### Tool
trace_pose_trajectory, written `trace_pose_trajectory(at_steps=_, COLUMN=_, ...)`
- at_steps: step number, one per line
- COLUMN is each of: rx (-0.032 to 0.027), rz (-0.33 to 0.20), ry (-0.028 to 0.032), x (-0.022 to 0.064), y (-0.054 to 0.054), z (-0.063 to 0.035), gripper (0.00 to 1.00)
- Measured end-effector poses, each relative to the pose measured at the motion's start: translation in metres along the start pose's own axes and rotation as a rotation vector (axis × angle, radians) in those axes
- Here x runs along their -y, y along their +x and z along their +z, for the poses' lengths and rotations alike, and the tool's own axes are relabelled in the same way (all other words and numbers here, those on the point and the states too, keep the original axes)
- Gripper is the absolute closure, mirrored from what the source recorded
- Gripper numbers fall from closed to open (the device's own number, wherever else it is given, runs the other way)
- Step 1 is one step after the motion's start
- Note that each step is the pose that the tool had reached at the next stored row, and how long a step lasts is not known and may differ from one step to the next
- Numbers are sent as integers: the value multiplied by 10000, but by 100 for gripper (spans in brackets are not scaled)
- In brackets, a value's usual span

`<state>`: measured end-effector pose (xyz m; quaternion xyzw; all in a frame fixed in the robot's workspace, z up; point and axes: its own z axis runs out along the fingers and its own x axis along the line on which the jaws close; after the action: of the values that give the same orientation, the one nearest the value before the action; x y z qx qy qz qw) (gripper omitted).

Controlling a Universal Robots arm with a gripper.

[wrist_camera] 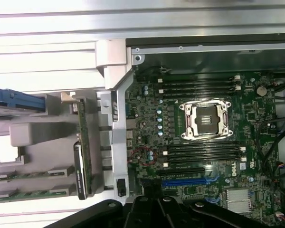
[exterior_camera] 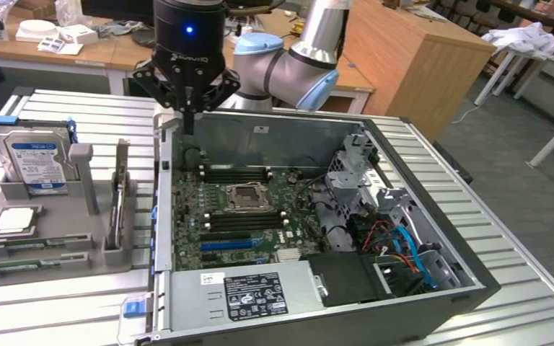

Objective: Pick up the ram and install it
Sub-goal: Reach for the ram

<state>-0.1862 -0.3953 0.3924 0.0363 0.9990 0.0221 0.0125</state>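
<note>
Our claw hangs clenched, empty. We judge the ram, on edge in the tray, light, stiff, fragile; grip its upper long edge mid-length, sparing chips.

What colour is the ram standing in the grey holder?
Green. The ram shows best in the wrist view.

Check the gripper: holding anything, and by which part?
Nothing held. The gripper is shut and empty above the computer case edge; the ram stands in its gray holder.
</note>
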Motion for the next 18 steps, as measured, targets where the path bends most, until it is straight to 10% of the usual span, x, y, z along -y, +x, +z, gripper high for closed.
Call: trace_pose_trajectory(at_steps=18, rx=-4, rz=-20, ry=0, x=6, y=308, z=2, gripper=89)
